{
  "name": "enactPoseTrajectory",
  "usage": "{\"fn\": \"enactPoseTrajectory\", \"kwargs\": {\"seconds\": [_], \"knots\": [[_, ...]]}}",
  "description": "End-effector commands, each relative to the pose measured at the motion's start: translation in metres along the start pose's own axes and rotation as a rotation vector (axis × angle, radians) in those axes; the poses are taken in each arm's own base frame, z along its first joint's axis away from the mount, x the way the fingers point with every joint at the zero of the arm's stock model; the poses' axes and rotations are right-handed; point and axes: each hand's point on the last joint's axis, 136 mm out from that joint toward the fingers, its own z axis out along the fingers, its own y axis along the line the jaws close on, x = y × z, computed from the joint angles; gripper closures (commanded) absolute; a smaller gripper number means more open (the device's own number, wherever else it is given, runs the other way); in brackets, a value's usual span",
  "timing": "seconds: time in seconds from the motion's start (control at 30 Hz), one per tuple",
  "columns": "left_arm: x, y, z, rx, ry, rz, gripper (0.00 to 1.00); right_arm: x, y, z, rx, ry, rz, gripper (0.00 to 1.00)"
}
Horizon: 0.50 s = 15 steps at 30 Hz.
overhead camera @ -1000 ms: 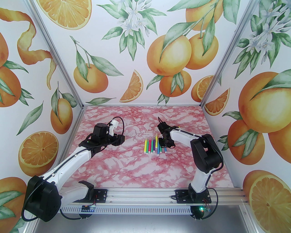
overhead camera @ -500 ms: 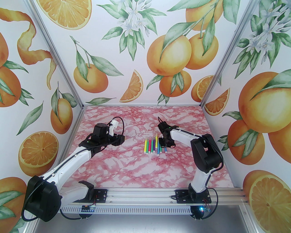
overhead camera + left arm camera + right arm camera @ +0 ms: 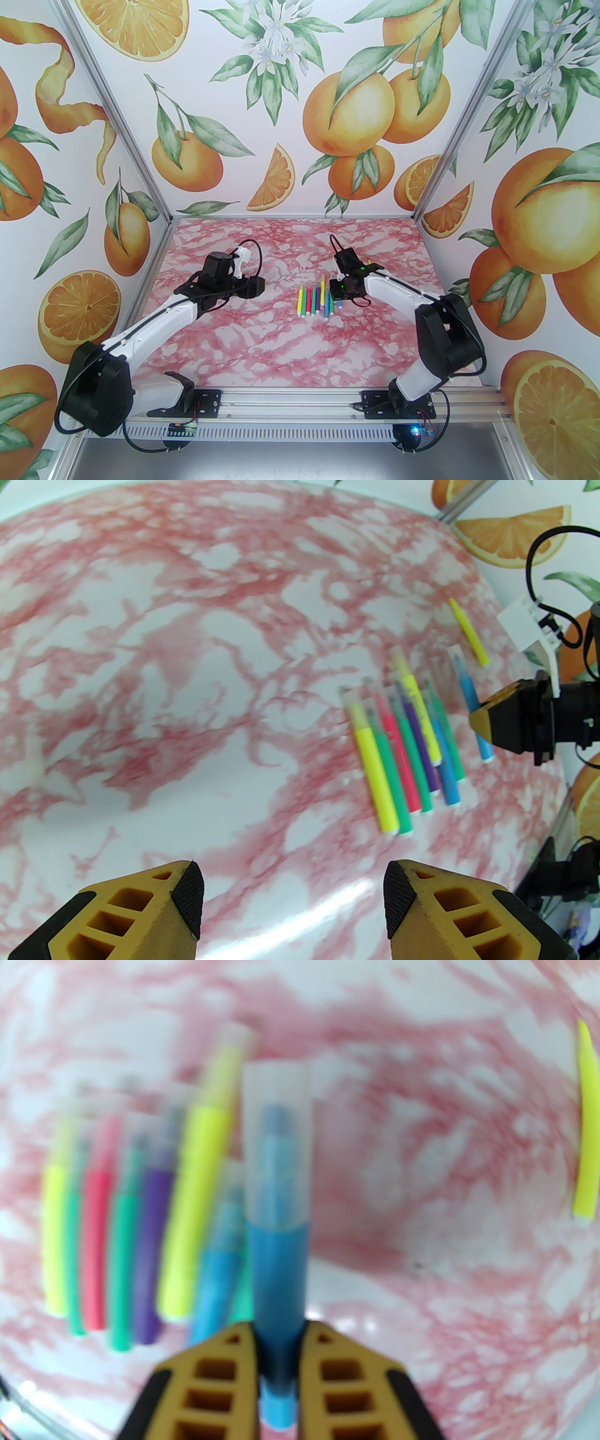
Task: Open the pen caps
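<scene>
1. Pen caps [image 3: 276, 1147] sit as pale translucent sleeves on the far ends of the pens [image 3: 408, 747]; the blue pen [image 3: 277, 1269] shows its felt tip through its own cap.
2. The right gripper [image 3: 280, 1335] is clamped on that blue pen's barrel near the plug end, just beside the others lying in a row on the table [image 3: 262, 347].
3. Probably light, stiff, slick plastic: pinch the cap mid-sleeve and pull straight.
4. The left gripper [image 3: 293, 892] hovers spread wide, holding nothing.

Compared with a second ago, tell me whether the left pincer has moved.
Yes. The left pincer has shifted slightly right, closing toward the row of pens, which stayed put.
</scene>
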Motion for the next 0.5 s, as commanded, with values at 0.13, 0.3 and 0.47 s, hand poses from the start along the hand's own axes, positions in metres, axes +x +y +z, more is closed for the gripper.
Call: {"fn": "enactPoseTrajectory", "kwargs": {"seconds": [0.13,0.3,0.47], "knots": [[-0.033,-0.06,0.019,0.251,-0.041,-0.028,0.33,-0.011,0.052,-0.02,-0.241,-0.115,-0.11,0.92],[-0.037,-0.079,0.029,0.334,-0.037,-0.05,0.34,-0.011,0.077,-0.031,-0.357,-0.158,-0.153,0.94],[-0.039,-0.085,0.033,0.362,-0.029,-0.066,0.35,-0.012,0.1,-0.037,-0.42,-0.181,-0.201,0.93]]}}
